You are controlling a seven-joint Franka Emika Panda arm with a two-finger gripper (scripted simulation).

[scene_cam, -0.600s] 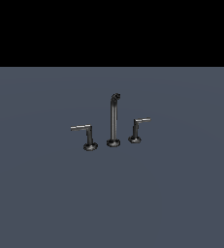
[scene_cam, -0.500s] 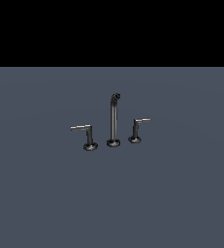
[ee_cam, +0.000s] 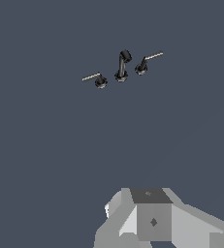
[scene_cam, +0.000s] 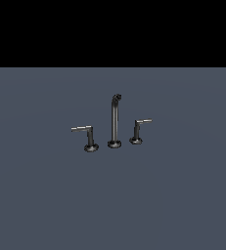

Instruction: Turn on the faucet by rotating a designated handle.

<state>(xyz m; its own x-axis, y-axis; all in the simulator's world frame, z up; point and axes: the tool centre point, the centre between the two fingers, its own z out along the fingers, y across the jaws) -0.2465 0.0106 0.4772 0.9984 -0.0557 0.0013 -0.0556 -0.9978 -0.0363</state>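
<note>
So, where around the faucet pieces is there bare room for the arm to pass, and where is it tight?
Bare floor lies wide on every side of the set. Tight spots: the gap between the larger handle and the spout, and the narrower gap between the spout and the smaller handle. The end effector hangs far from all three; its fingers are not visible.

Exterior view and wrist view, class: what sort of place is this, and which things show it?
Probably a bare simulated test scene, not a real bathroom: a lone faucet stands on a flat grey floor beneath a black void, without any sink.
</note>
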